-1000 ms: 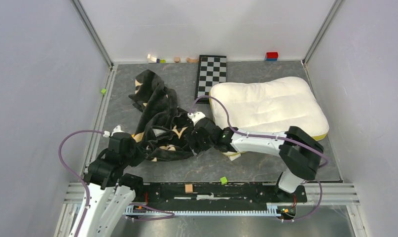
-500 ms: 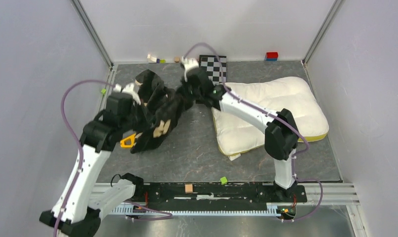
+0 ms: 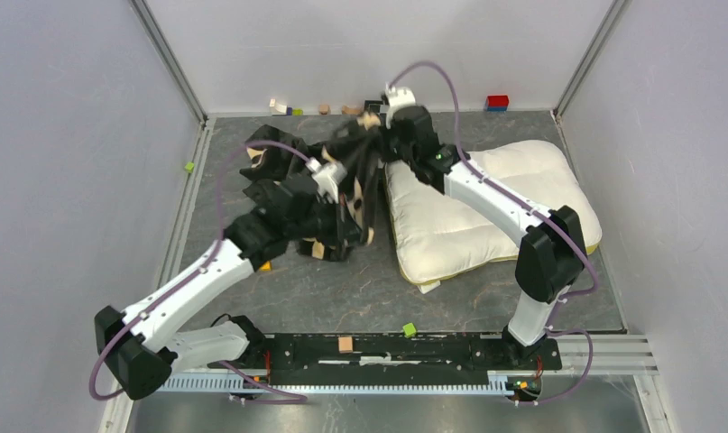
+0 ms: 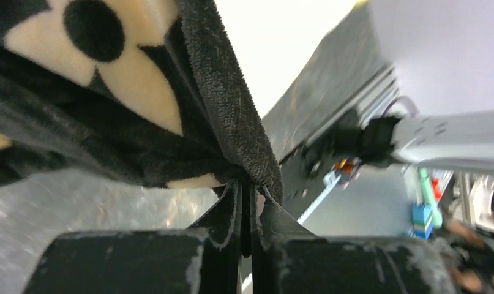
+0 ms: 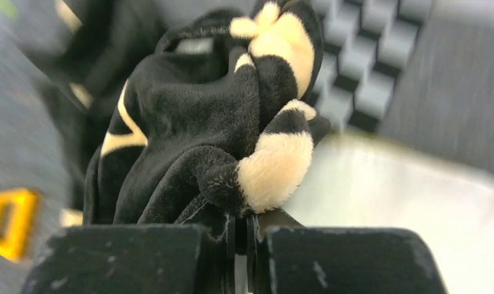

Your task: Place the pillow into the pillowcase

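The cream-white pillow (image 3: pixel 500 203) lies flat at the right of the table. Just left of it the black pillowcase (image 3: pixel 353 185) with tan flower motifs hangs bunched in the air between both arms. My left gripper (image 3: pixel 335 191) is shut on a thick hem of the pillowcase (image 4: pixel 109 92), pinched at the fingertips of the left gripper (image 4: pixel 247 190). My right gripper (image 3: pixel 380 133) holds it about as high, at the pillow's back left corner. In the right wrist view the right gripper (image 5: pixel 239 223) is shut on a fold of the pillowcase (image 5: pixel 189 122), with the pillow (image 5: pixel 409 202) below.
A checkered board (image 5: pixel 366 67) lies behind the pillowcase, largely covered. Small blocks (image 3: pixel 283 108) and a red-blue block (image 3: pixel 497 102) line the back wall. Green cubes (image 3: pixel 410 329) (image 3: pixel 188 167), a wooden block (image 3: pixel 345 344) and a yellow piece (image 5: pixel 8 220) lie about. Walls stand on three sides.
The right gripper closed on the pillowcase. Both arms lifted it off the table's left part and carried it back and right, up to the pillow's left edge.
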Controlling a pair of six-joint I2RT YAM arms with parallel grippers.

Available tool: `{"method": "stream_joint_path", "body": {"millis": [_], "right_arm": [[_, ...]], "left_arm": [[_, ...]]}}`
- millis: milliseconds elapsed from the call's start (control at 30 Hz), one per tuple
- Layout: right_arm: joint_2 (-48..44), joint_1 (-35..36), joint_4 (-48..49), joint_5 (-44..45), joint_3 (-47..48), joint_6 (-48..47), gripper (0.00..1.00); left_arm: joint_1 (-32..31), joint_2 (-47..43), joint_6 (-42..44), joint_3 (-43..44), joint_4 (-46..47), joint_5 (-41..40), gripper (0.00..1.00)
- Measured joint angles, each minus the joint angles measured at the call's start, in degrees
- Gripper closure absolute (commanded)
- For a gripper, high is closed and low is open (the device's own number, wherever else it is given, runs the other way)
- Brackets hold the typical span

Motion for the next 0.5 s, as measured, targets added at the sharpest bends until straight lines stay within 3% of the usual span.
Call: {"method": "stream_joint_path", "body": {"millis": [100, 233, 300, 500], "right_arm": [[-2.78, -1.49, -1.7, -0.5, -15.08, 1.73, 0.89], [-4.66, -4.96, -2.62, -3.17, -29.51, 5.01, 0.5], [-7.61, -5.84, -1.64, -3.45, -33.09, 5.79, 0.35], [-17.42, -8.66, 2.29, -2.56, -38.91, 6.08, 0.07]], "left_arm": [[-5.75, 1.79, -2.84, -10.43, 4.31, -0.44, 0.98], [-9.46, 3.02, -6.71, -19.91, 9.66, -0.96, 0.98], [-10.14, 3.08, -8.02, -21.49, 9.73, -0.92, 0.98], [-11.69, 0.9, -10.16, -21.18, 3.69, -5.6, 0.98]]}}
